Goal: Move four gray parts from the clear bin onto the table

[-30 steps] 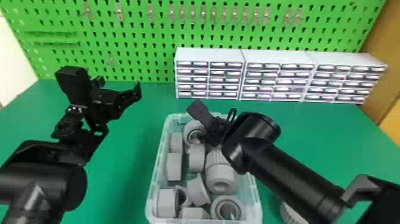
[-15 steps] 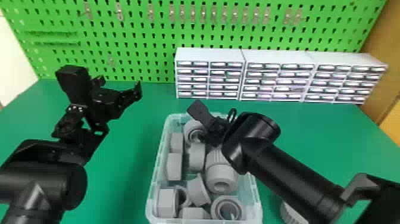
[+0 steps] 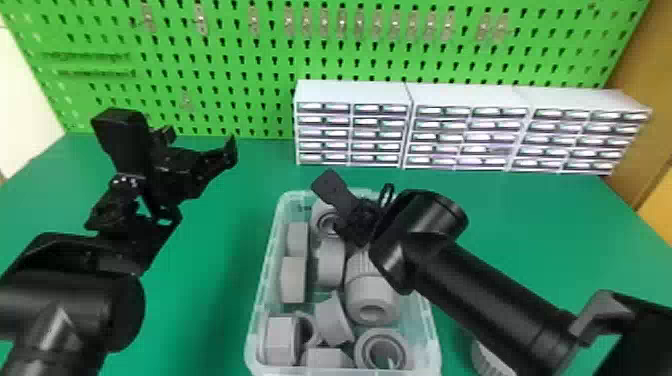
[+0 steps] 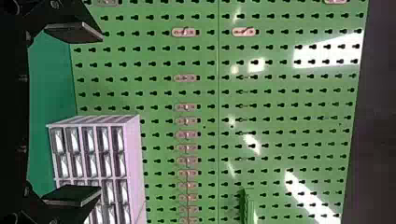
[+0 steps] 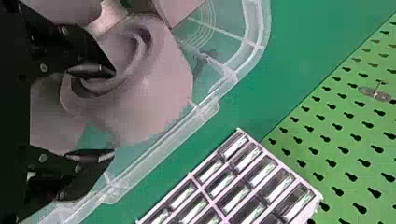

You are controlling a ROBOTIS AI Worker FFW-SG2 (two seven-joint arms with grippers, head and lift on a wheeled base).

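Gray parts (image 3: 331, 265), head view: most lie jumbled in the clear bin (image 3: 434, 345). A ribbed gray part (image 3: 487, 360) sits on the table (image 3: 210, 300) to the right of the bin, partly hidden by the right arm (image 3: 480, 295). Count out: at least one; remainder of the four presumably pending.

Left wrist view: left gripper (image 4: 100, 114) empty, fingers spread, facing the pegboard (image 4: 280, 116). No role in this pick, as far as I can judge.

Right wrist view: right gripper (image 5: 113, 114) at the bin's far end, fingers parted, nothing clamped. One finger overlaps the opening of a ring-shaped part (image 5: 170, 93); the other is apart from it, near the bin wall. Contact: cannot tell.

Step in hand, judged: lining up a pick. Next: settle the fingers on either side of the ring's wall, close, lift straight over the rim, set down on the table. Risk: smooth curved surface may slip, or the lower finger catch the bin wall.
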